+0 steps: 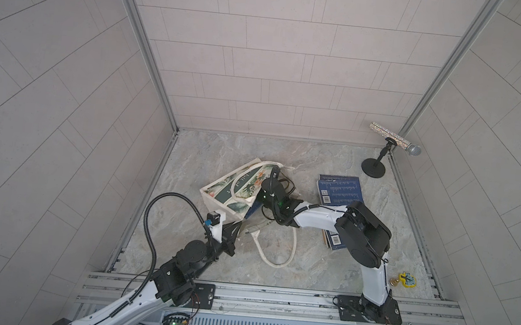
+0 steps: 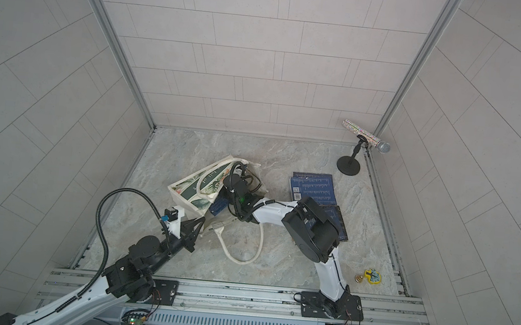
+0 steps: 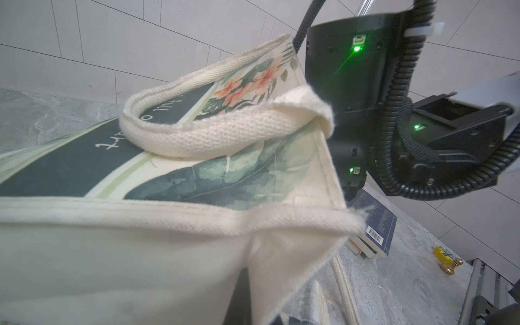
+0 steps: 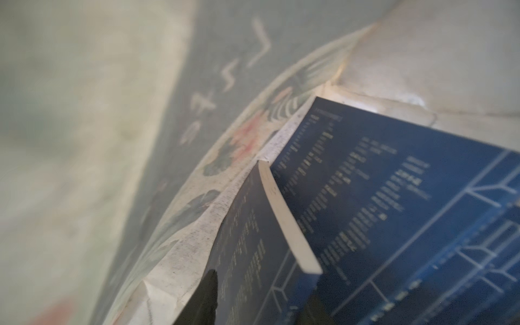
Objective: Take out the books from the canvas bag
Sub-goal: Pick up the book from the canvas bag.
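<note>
Canvas bag [image 1: 234, 186] lies on its side at mid-frame on the marble tabletop [image 1: 208, 151], mouth toward lower right. Right pincer [image 4: 259, 304] reaches inside, its dark fingers clamped on either face of a thin navy book [image 4: 247, 230], with a second book [image 4: 394, 211] beside it. Left pincer [image 1: 239, 225] sits with its jaws together at the bag's lower edge. More books [image 1: 341, 190] lie outside the bag, right of centre, partly under the right arm [image 1: 315, 217].

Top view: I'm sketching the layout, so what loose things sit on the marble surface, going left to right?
canvas bag → stacked navy books → microphone stand → yellow-topped knob
</note>
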